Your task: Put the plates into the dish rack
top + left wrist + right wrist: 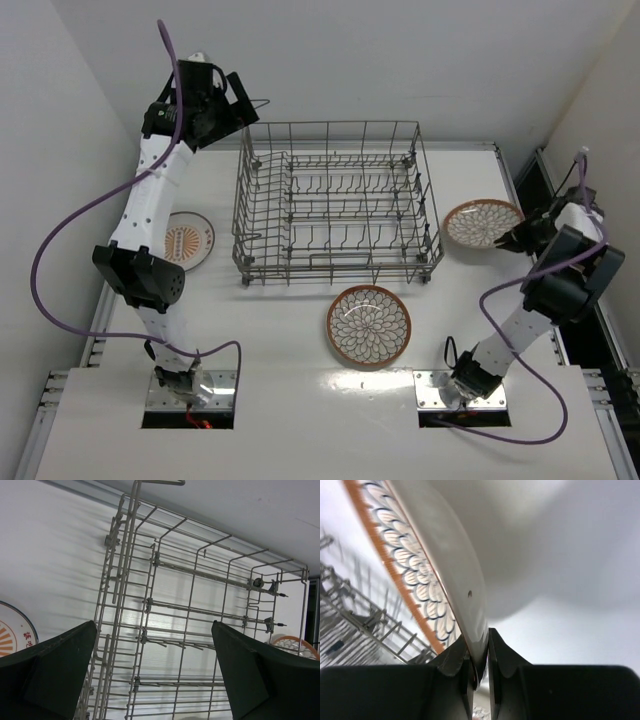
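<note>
The grey wire dish rack point(338, 203) stands mid-table with nothing in it. My right gripper point(513, 238) is shut on the rim of a brown-rimmed petal-pattern plate point(482, 223), held tilted off the table right of the rack; in the right wrist view that plate point(440, 575) is pinched between my fingers point(454, 656). A second brown-rimmed plate point(368, 325) lies flat in front of the rack. The white sunburst plate point(186, 240) lies left of the rack, partly behind my left arm. My left gripper point(238, 100) is open and empty, high above the rack's far left corner point(135, 510).
White walls close in the table at the back and both sides. A dark rail point(528, 175) runs along the right edge. The arm bases point(190, 385) sit at the near edge. Purple cables loop beside each arm.
</note>
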Controlling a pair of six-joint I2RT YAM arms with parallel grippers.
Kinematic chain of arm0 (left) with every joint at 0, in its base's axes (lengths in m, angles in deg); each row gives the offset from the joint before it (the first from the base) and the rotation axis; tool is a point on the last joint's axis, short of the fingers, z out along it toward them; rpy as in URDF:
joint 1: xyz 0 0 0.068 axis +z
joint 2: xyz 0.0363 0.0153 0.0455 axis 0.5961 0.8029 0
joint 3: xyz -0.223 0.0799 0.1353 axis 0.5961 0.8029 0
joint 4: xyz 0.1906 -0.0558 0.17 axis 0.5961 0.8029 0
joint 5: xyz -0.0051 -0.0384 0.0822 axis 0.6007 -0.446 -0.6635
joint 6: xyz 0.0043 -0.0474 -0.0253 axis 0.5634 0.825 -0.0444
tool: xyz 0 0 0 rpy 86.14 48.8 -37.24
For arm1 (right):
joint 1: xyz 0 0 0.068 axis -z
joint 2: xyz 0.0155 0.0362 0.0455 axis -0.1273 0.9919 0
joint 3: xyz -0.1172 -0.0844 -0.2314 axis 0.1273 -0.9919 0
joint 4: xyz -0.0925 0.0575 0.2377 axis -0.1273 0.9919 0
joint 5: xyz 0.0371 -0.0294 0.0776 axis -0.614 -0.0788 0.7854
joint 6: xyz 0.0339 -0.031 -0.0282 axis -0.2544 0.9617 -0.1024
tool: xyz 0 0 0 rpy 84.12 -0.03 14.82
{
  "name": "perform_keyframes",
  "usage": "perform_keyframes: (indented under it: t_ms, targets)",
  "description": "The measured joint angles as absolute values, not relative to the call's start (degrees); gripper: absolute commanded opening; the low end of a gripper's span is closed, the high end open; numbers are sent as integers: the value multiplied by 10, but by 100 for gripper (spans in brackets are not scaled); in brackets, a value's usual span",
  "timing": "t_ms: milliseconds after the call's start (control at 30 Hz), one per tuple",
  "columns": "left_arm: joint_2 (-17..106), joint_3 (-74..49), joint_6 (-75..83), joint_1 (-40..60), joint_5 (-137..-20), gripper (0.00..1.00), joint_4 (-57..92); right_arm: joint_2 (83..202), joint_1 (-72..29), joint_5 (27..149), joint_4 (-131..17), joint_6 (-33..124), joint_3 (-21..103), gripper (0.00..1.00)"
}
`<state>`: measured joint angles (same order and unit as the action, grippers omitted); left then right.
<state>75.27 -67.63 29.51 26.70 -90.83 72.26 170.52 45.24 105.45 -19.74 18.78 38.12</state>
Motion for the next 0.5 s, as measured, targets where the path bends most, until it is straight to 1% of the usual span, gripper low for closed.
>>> perform_keyframes:
  t_ms: [100, 300, 400, 500]
  targets:
    - [753, -676, 295, 269, -902, 100, 724, 1645, 450, 965, -149, 187, 422, 0]
    - [753, -676, 301, 271, -887, 100, 723, 1551, 438, 854, -87, 181, 513, 0]
    - [753, -676, 306, 271, -879, 100, 722, 1513, 417, 822, -68, 180, 534, 0]
    - [755, -676, 308, 271, -872, 100, 719, 1476, 395, 822, -51, 180, 534, 0]
